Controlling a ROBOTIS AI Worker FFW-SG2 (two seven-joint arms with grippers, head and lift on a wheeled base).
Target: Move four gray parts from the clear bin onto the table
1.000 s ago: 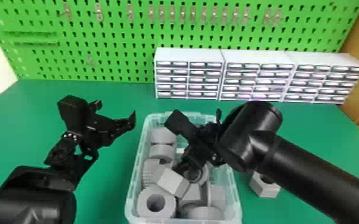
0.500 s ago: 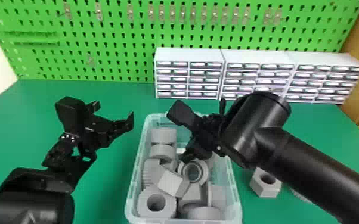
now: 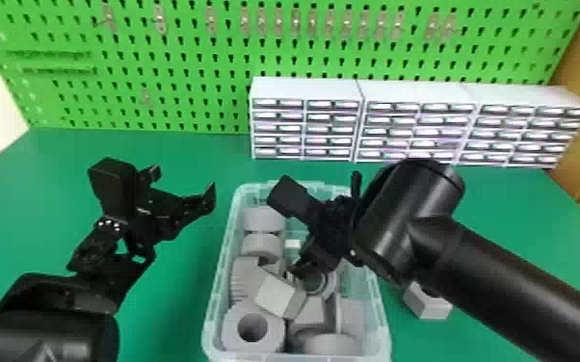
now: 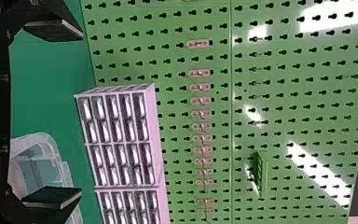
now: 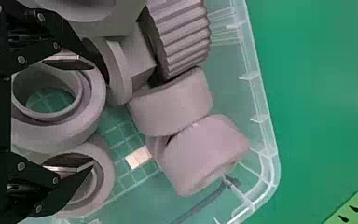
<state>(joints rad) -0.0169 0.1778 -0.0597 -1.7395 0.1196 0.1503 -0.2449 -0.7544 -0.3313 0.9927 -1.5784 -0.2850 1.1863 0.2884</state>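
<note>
Inside the far half of the clear bin (image 3: 381,310), the right gripper (image 3: 309,265) points down, fingers spread, a gray ring (image 5: 86,123) between them; contact cannot be judged. More gray parts (image 3: 274,293) crowd the bin, with a smooth round one (image 3: 264,219) in its far left corner. One gray block (image 3: 431,308) sits on the table (image 3: 168,308), just outside the bin's right edge. Left gripper (image 3: 184,182): open, empty, above the table beyond the bin's left edge. White drawer units (image 3: 303,89) line the table's far edge.
</note>
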